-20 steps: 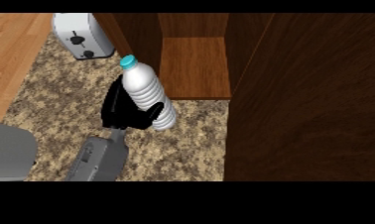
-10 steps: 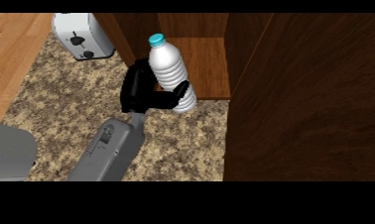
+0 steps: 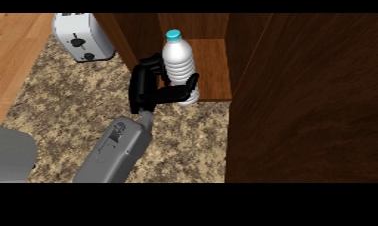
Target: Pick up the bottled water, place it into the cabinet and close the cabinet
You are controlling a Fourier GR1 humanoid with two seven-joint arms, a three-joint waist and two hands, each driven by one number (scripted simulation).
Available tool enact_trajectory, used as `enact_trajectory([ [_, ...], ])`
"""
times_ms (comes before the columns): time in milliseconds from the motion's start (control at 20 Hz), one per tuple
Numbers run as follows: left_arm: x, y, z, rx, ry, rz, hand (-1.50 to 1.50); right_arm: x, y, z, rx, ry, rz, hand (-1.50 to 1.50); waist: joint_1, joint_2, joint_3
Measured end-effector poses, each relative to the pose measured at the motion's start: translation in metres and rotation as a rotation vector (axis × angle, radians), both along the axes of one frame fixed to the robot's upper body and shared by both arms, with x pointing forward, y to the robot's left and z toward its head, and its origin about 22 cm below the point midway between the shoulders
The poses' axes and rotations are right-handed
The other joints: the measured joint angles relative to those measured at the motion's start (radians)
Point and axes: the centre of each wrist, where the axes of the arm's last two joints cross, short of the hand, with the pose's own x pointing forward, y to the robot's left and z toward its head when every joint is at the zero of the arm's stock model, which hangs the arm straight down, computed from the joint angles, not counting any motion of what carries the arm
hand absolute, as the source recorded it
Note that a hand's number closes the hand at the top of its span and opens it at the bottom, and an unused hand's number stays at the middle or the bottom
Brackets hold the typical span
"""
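Observation:
A clear water bottle with a teal cap stands upright in my left hand, which is shut on its lower half. Fingers wrap its left side and the thumb crosses its front. The bottle is at the front left of the open cabinet's wooden shelf, its base showing below the hand, but I cannot tell whether it touches the shelf. The cabinet's dark door stands open at the right. A grey object shows at the lower left edge; my right hand is out of view.
A white toaster stands on the speckled granite counter to the left of the cabinet. The cabinet's left wall runs close beside my left hand. A wooden surface borders the counter at far left.
My left hand has carried the bottle up and to the right, from over the counter to the cabinet's opening. The left forearm has moved with it.

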Motion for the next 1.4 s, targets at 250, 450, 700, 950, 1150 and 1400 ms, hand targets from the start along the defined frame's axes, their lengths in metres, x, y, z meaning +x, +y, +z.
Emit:
enact_trajectory([
  [250, 0.001, -0.003, 0.000, 0.061, 0.016, 0.081, 1.50, 0.003, -0.001, 0.001, 0.003, -0.007, 0.015, -1.50, -0.012, -0.001, 0.002],
  [450, 0.003, -0.006, -0.002, 0.120, 0.028, 0.135, 1.50, 0.002, 0.000, 0.000, 0.008, -0.004, 0.026, -1.50, -0.021, -0.002, 0.004],
  [700, 0.003, -0.005, -0.004, 0.175, 0.016, 0.171, 1.50, 0.006, 0.000, -0.001, 0.009, -0.006, 0.035, -1.50, -0.032, 0.000, 0.006],
  [950, 0.004, -0.005, -0.008, 0.253, -0.006, 0.201, 1.50, 0.006, 0.003, -0.003, 0.009, -0.005, 0.052, -1.50, -0.044, 0.001, 0.008],
  [1150, 0.047, 0.005, 0.005, 0.388, -0.011, 0.177, 1.50, 0.009, -0.001, -0.002, 0.002, -0.009, 0.055, -1.50, -0.064, 0.027, 0.002],
  [1400, 0.080, 0.010, 0.012, 0.503, -0.001, 0.201, -1.50, 0.007, -0.002, 0.000, -0.002, -0.012, 0.060, -1.50, -0.071, 0.037, 0.000],
])
